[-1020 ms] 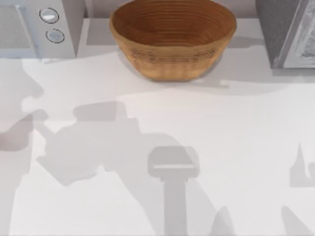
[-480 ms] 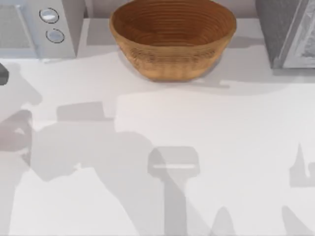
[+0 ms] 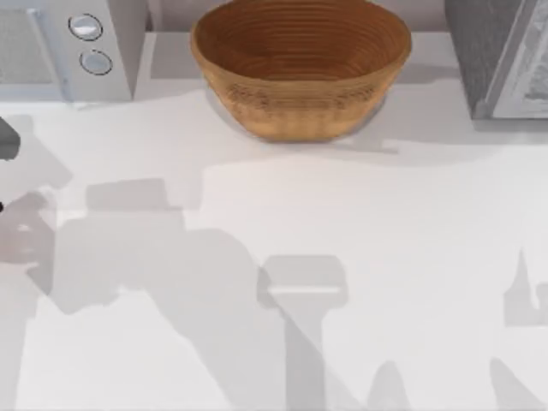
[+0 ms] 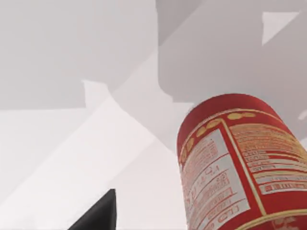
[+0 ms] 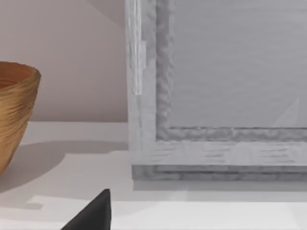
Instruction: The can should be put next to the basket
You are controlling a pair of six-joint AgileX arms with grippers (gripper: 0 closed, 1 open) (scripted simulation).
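Note:
The basket, a large round brown wicker bowl, stands at the table's back centre; its side also appears in the right wrist view as the basket. The can, red with orange-yellow trim and white print, looms close in the left wrist view, upright on the white table. One black fingertip of my left gripper is beside it, apart from it, and the can is off to one side of the jaws, not between them. A dark piece of my left arm is at the top view's left edge. My right gripper's fingertip hovers low over the table.
A white microwave-like box with two dials stands at the back left. A grey framed cabinet stands at the back right, and it is close ahead as the cabinet in the right wrist view. Arm shadows cross the white tabletop.
The left arm's shadows have slid toward the table's left side. A dark part of the left arm has come in at the left edge. Basket unmoved.

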